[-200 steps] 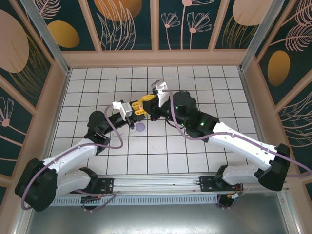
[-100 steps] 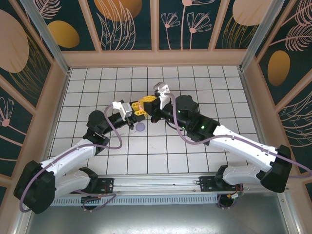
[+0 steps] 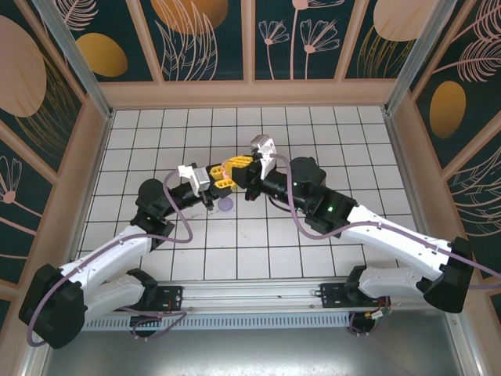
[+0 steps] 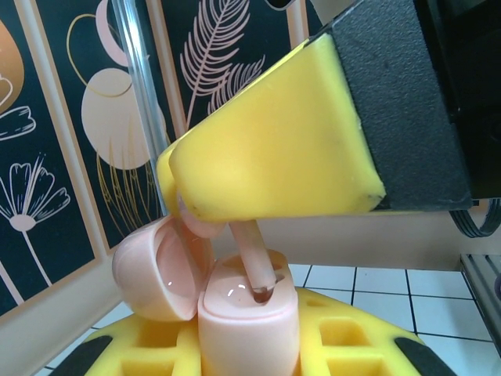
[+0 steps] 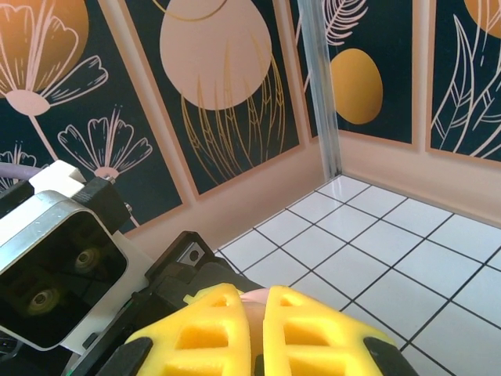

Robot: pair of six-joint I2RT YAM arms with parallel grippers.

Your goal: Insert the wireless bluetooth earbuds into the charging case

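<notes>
My left gripper [image 4: 249, 348] is shut on a pale pink charging case [image 4: 246, 313], which stands upright between its yellow fingers with the lid [image 4: 153, 270] hinged open to the left. From above, the yellow fingers [image 4: 274, 149] of my right gripper hold a pale pink earbud [image 4: 254, 262] whose stem tip rests in a slot on the case's top. In the right wrist view my right gripper [image 5: 257, 329] is shut, with a sliver of the pink earbud [image 5: 252, 296] between its fingers. Seen from the top, the left gripper [image 3: 221, 175] and right gripper [image 3: 239, 165] meet above the tiles.
A small round light purple object [image 3: 226, 204] lies on the white tiled floor [image 3: 313, 141] just in front of the grippers. Patterned walls enclose the floor on three sides.
The right arm's wrist and elbow have shifted slightly right and nearer. Both grippers remain together at the case.
</notes>
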